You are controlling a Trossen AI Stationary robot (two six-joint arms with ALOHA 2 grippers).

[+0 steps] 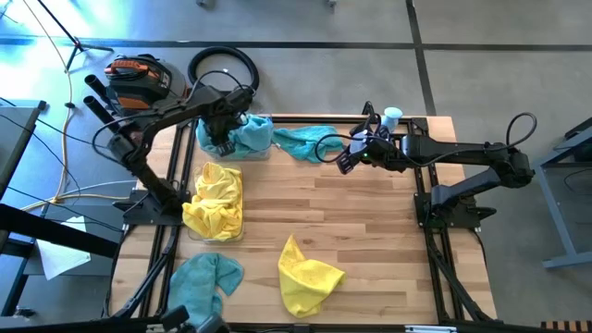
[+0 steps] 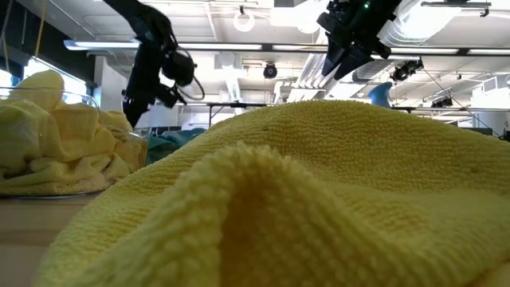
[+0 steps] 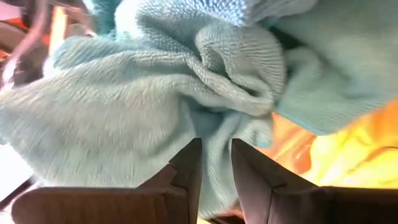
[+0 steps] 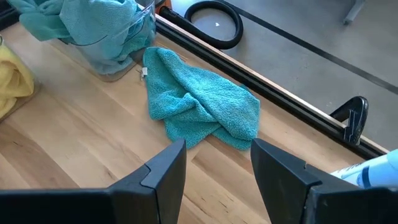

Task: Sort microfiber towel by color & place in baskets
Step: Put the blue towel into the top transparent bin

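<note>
Loose on the wooden desk (image 1: 370,203): two teal-blue fuzzy cloths (image 1: 305,141), one yellow (image 1: 305,276). Left fingers (image 3: 214,163) nearly closed over teal basket (image 1: 239,137); right fingers (image 4: 214,168) open.

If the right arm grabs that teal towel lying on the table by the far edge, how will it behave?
The teal towel lies crumpled in soft folds, so it will likely hang limp and drape. Its fuzzy weave should grip well rather than slip. The right end effector hovers open near it; pinching one fold may lift only part at first.

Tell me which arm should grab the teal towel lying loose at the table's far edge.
Right. Its open pincer hangs just short of that teal towel, facing it. The left pincer is over the teal basket.
</note>
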